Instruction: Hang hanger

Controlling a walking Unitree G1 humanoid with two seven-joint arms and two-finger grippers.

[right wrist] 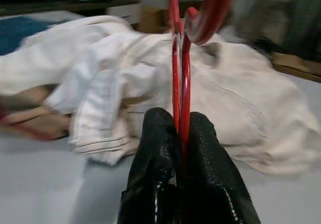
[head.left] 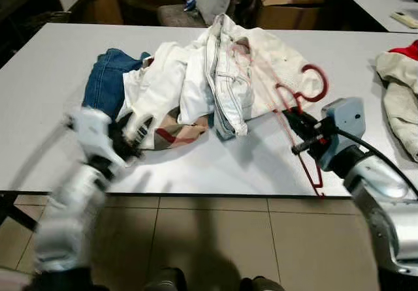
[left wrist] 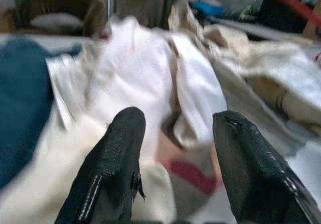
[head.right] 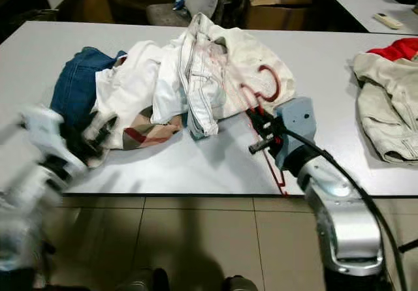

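Observation:
A red wire hanger (head.left: pixel 297 115) is held partly over a cream jacket (head.left: pixel 274 62), its hook at the jacket's right edge and one end over the table's front edge. My right gripper (head.left: pixel 290 118) is shut on the hanger (right wrist: pixel 179 73) near its neck, the fingers (right wrist: pixel 155 148) pinching the red wires. My left gripper (head.left: pixel 130 134), blurred, hovers open at the front left of the clothes pile, its fingers (left wrist: pixel 120 148) spread in front of a white garment (left wrist: pixel 145 78) with a checked lining.
The pile on the white table (head.left: pixel 209 167) holds blue jeans (head.left: pixel 104 82), white garments (head.left: pixel 170 82) and light denim (head.left: pixel 228 89). Another beige and red jacket (head.left: pixel 401 89) lies at the right. A cardboard box (head.left: pixel 287 7) and chairs stand behind the table. Tiled floor (head.left: pixel 215 239) lies before it.

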